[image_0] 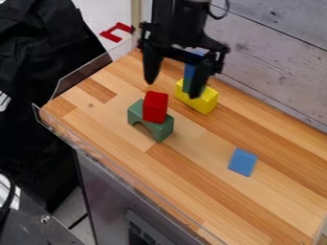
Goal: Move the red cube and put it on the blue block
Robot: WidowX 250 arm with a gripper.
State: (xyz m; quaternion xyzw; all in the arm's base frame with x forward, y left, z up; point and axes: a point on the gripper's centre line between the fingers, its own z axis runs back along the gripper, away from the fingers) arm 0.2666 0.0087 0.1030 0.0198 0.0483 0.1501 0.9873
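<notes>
Seen in the camera view, hanging down from the top edge on the black arm (182, 21): fingers (150, 62) spread wide and released, tips pointing down over the bench (198, 165). Below the finger on the view's left, standing on top of the green arch block (136, 115) — the red cube (155, 107). Beside and partly behind the finger on the view's right, upright near the yellow block (205, 101), a blue piece (190, 71) with dark green below; cannot tell whether touching that finger. Lying well apart, farther right on the wood, the blue block (243, 161). Along the left edge, a clear raised rim (83, 74); beyond that, off the bench, a red bent piece (116, 32).
</notes>
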